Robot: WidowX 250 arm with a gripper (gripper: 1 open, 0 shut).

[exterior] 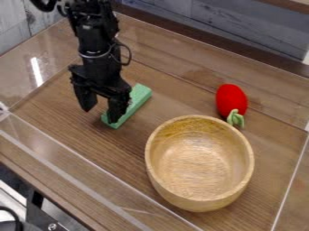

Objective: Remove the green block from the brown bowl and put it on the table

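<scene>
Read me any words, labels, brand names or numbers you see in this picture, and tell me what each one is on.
None: no readable text shows on the green block, brown bowl, red toy, table or end effector.

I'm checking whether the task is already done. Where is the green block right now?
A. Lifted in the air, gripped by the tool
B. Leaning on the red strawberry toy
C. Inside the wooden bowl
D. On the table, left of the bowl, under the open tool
D: the green block lies flat on the table, left of the empty bowl, with the open tool over its end.
</scene>
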